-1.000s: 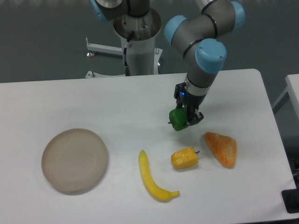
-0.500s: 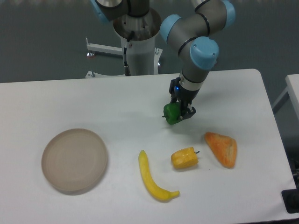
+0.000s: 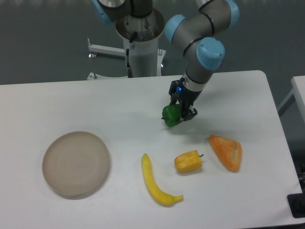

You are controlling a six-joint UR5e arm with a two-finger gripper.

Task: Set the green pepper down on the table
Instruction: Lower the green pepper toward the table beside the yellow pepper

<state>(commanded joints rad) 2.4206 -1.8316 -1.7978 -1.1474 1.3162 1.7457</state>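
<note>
Camera view, fixed and looking down at the white table: the arm reaches from its base at the back edge, and its gripper hangs over the middle of the tabletop, right of centre. The 2 fingers are closed around the green pepper, which sticks out to the left of the dark fingers. A soft shadow lies just below and to the right of the pepper; whether the pepper touches the surface or sits slightly above it is hard to tell from this angle.

Nearer the front, 3 other pieces lie apart from the gripper: a yellow chunk below the pepper, an orange wedge to its right, and a long yellow banana-like piece to its left. A round beige plate sits well apart at the front left.
</note>
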